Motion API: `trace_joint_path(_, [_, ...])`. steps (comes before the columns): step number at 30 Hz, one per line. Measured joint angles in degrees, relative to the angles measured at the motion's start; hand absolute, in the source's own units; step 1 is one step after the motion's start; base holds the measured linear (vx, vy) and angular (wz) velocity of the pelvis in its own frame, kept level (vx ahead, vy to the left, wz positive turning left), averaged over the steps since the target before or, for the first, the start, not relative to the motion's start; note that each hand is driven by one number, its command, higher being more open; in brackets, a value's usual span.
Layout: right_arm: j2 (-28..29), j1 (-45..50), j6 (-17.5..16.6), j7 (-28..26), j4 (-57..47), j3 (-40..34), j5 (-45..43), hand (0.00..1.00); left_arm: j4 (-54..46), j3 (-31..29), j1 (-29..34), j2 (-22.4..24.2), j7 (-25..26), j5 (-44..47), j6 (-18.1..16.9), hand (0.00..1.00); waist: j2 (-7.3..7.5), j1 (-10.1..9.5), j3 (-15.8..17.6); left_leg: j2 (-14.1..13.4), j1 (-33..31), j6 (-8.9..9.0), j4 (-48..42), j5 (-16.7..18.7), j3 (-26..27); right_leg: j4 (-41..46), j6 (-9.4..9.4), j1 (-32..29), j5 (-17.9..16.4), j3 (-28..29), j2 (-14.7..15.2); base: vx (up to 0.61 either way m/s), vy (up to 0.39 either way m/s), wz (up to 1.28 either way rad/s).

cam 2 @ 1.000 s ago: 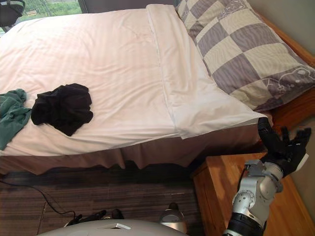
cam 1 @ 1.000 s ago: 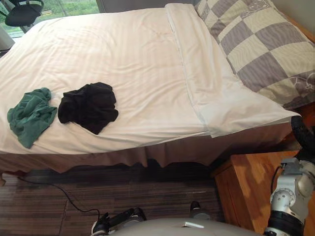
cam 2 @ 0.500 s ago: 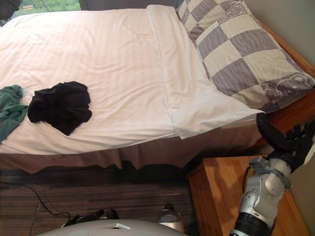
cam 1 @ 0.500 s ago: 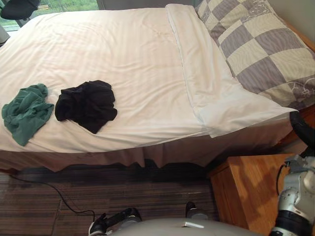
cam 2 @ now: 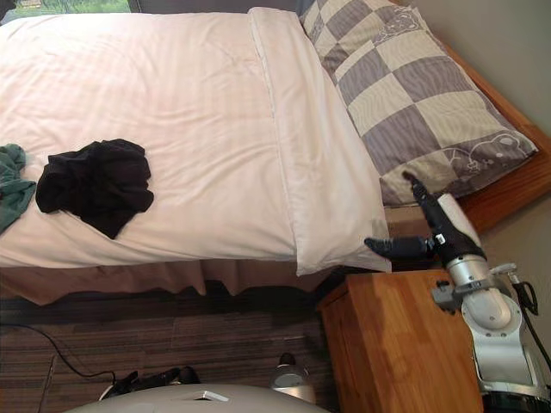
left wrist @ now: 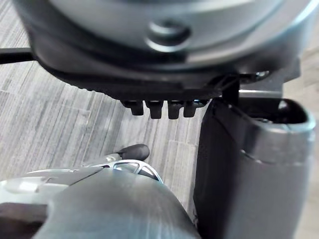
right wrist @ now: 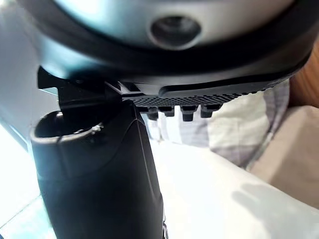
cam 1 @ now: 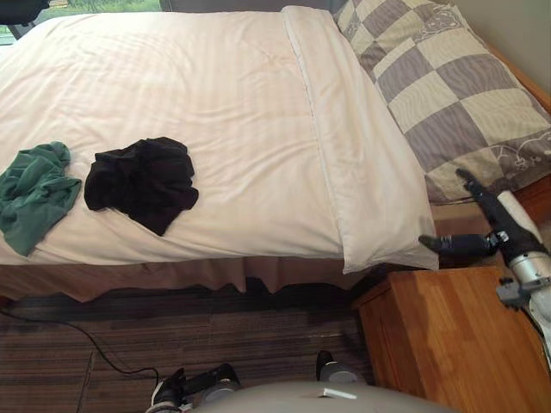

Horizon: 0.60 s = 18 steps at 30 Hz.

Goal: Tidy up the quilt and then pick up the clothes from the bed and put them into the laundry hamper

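My quilt (cam 1: 198, 95) lies flat over the bed (cam 1: 172, 277). Its turned-back band (cam 1: 344, 146) runs lengthwise from the top centre of the frame down to the lower right, where the corner hangs over the bed's edge. At the left, crumpled on the quilt, sit the black garment (cam 1: 142, 179) and just beside it, nearer the left edge, the green garment (cam 1: 33, 191).

My right hand (cam 2: 445, 225) is at the right of the frame, between the checked pillow (cam 1: 448, 86) and the wooden nightstand (cam 1: 448, 344). Its fingers are straight and point up-left. The thumb (cam 1: 448, 245) is spread wide, pointing left at the quilt's hanging corner. I cannot tell whether it touches. My left hand (left wrist: 149, 79) hangs over the grey floor (left wrist: 60, 124), fingers relaxed and empty.
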<state>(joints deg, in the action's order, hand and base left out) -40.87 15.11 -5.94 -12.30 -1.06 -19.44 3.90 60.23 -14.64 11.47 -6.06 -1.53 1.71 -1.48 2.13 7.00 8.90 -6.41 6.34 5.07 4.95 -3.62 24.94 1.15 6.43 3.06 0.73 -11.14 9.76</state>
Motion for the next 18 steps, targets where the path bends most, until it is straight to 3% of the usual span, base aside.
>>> trace_joint_path(4, [-0.57,2.74,-0.01,-3.53,0.0,0.0,-3.13,1.0,0.55,0.4,0.13,-0.22,-0.41,-0.1,-0.04,1.0,-0.17,1.58,-0.25,-0.03,0.13,0.04,-0.01,0.03,0.88,0.51,0.0,-0.75,0.0,1.05,-0.02,-0.01,0.008,-0.11])
trace_joint_path(5, [-0.76,2.84,-0.01,-3.66,-0.01,0.0,-3.32,0.0,0.64,0.59,0.17,-0.26,-0.44,-0.12,-0.03,1.0,-0.25,1.79,-0.39,-0.05,0.14,0.05,-0.01,0.04,1.4,0.8,0.0,-1.2,0.0,1.63,-0.06,-0.02,0.016,-0.25])
trace_joint_path(10, [-0.58,1.69,0.0,-1.92,-1.46,-0.94,-4.89,0.0,1.25,0.73,0.22,-0.09,-0.55,-0.62,0.03,1.0,-0.84,2.72,-1.14,-0.02,0.2,0.08,0.06,0.07,2.3,0.76,0.08,-2.04,0.04,2.78,-0.09,-0.03,0.01,-0.13])
trace_joint_path(13, [7.2,-5.89,-0.31,2.73,-2.27,-4.68,-7.86,0.0,1.25,0.57,0.19,0.18,-0.44,-0.64,0.04,1.0,-0.86,2.61,-1.17,-0.16,0.22,0.39,0.24,0.29,2.27,0.71,0.19,-2.13,-0.11,3.06,-0.07,-0.04,0.003,-0.03])
trace_joint_path(18, [18.6,-21.82,-3.41,17.02,-2.11,-10.63,-15.96,0.0,1.1,0.26,-0.34,0.68,1.03,-0.64,-0.01,1.0,-1.49,0.52,-1.52,-0.07,-0.57,-0.04,0.25,-0.03,0.82,0.62,0.34,-1.95,0.33,1.95,0.35,-0.01,0.007,0.12])
